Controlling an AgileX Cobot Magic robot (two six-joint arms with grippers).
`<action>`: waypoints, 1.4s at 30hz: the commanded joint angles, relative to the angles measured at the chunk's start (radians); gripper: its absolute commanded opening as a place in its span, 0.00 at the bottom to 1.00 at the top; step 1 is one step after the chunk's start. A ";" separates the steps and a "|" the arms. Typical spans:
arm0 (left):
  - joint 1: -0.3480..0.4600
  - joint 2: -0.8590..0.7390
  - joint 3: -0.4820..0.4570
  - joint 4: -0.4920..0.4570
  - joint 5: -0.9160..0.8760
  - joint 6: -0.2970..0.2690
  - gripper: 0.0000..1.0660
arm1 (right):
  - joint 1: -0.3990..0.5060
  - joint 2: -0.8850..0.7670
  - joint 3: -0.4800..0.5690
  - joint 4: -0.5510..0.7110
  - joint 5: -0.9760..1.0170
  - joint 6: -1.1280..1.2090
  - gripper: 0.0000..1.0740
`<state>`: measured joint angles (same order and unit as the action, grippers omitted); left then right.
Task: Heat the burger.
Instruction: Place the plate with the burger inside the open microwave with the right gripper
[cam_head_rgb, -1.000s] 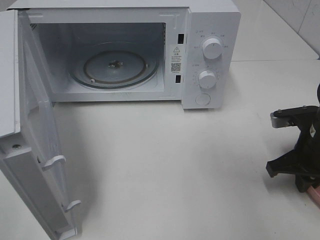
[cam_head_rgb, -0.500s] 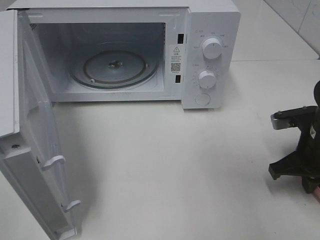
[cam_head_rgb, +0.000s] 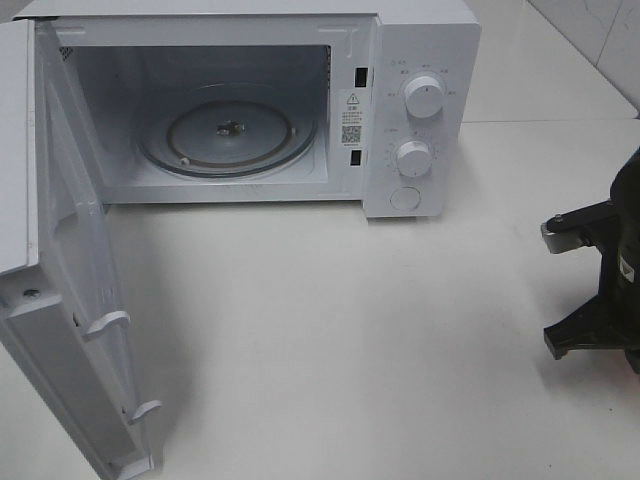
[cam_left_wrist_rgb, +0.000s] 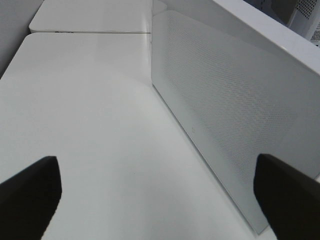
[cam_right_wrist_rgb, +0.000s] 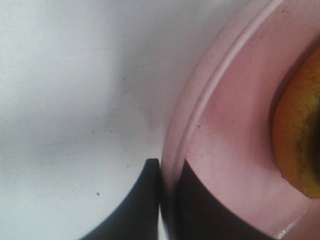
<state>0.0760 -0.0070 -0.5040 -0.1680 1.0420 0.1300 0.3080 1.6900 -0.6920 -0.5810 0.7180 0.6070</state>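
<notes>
On the left, your left gripper (cam_left_wrist_rgb: 157, 200) stood with its jaws spread wide and nothing between them, beside the swung-out microwave door (cam_left_wrist_rgb: 225, 115). The microwave (cam_head_rgb: 420, 60) stood open, its glass turntable (cam_head_rgb: 228, 135) bare. At the far right, your right gripper (cam_right_wrist_rgb: 167, 200) was pinched on the rim of the pink plate (cam_right_wrist_rgb: 225, 125), one finger outside, one inside. The burger (cam_right_wrist_rgb: 300, 140) sat on that plate, just beyond the fingertips. By my reading, the carry fell to this gripper: the cavity lay well to its left and farther back.
</notes>
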 joint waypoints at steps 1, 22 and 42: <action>-0.005 -0.018 -0.001 -0.006 -0.002 -0.004 0.94 | 0.024 -0.018 0.002 -0.082 0.073 0.044 0.00; -0.005 -0.018 -0.001 -0.006 -0.002 -0.004 0.94 | 0.201 -0.138 0.046 -0.116 0.233 0.074 0.00; -0.005 -0.018 -0.001 -0.006 -0.002 -0.004 0.94 | 0.416 -0.287 0.124 -0.083 0.355 0.082 0.00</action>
<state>0.0760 -0.0070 -0.5040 -0.1680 1.0420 0.1300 0.7160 1.4100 -0.5730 -0.6210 1.0180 0.6790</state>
